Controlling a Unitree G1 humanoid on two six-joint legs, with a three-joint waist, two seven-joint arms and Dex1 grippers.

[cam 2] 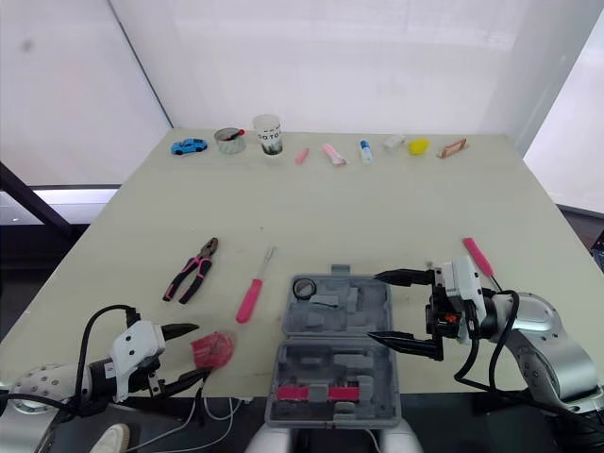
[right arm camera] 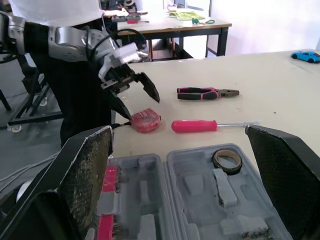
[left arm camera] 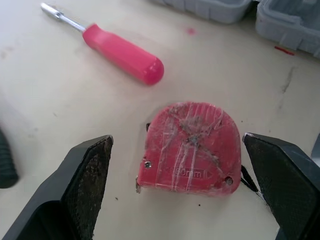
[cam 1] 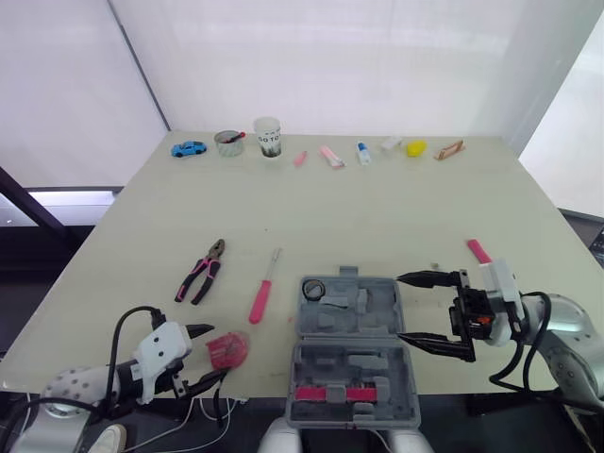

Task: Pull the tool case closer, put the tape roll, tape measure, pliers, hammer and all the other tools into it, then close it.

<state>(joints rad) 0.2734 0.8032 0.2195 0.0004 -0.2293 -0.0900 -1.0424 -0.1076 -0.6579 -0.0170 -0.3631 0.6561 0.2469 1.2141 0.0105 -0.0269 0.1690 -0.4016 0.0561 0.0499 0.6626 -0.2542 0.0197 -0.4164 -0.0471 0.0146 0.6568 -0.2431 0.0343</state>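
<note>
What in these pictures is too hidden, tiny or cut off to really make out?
- Head views: small items along the table's far edge are too small to name; the cup's print is unreadable.
- Head views: the pink tool runs behind the right gripper; its kind is unclear.
- Left wrist view: scuffs blur the tape measure's label.
- Right wrist view: the tool case runs off the picture's edge.

looks like a robotics lab or test room: white screens behind a pale worktable, a toy car and cup lined along its far edge, another cluttered bench beyond.
</note>
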